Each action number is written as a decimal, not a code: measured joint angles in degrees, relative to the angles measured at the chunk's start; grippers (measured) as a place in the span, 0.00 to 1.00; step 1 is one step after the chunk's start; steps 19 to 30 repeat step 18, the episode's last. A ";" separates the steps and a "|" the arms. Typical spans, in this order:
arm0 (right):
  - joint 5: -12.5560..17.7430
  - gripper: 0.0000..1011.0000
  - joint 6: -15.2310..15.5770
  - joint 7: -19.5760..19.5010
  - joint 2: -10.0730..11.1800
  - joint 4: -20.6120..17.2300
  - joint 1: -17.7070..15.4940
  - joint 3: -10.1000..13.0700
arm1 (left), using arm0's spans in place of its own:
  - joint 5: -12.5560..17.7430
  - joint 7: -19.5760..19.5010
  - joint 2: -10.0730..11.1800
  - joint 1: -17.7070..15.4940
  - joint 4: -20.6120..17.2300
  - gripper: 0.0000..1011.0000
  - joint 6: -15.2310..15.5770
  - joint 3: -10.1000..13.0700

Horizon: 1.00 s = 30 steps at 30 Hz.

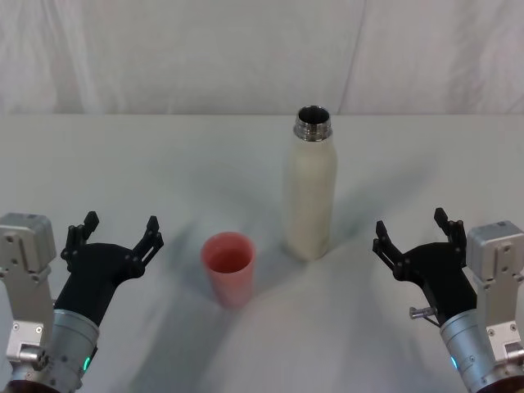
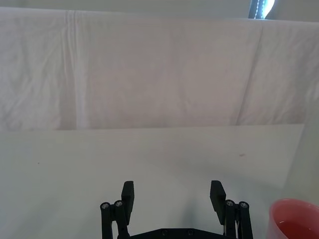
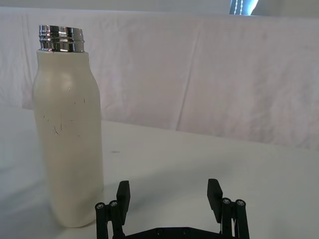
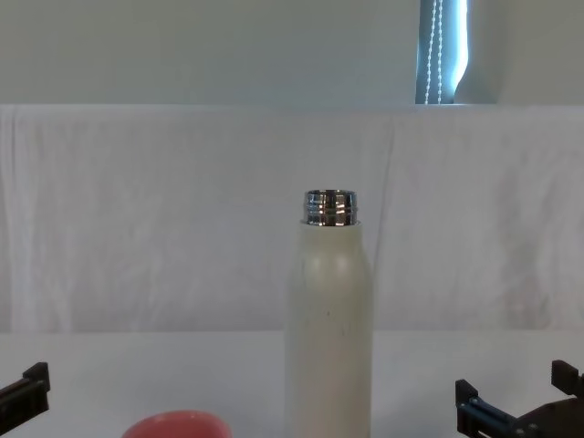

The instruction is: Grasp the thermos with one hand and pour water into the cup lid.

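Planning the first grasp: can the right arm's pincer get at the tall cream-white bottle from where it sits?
Probably yes. The right pincer is open, and bare white table lies between it and the tall cream-white chrome-necked thermos; the small pinkish-red cup lid stands on the thermos's other side.

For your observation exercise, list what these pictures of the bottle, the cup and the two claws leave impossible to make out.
- Water level in the thermos: opaque wall; the head view shows a dark mouth.
- Cup lid in the chest view: lower part cut off by the edge.
- Cup lid in the left wrist view: partly cut off at the corner.
- Left claw and right claw, both open: mostly cut off in the chest view.
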 joint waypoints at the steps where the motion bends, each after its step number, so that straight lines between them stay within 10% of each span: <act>1: 0.00 0.99 0.00 0.00 0.00 0.01 0.00 -0.01 | 0.00 0.00 0.00 0.00 0.00 0.99 0.00 0.00; 30: -0.01 0.99 0.00 0.00 0.00 0.09 0.00 -0.06 | 0.00 0.00 0.00 0.00 0.00 0.99 0.00 0.00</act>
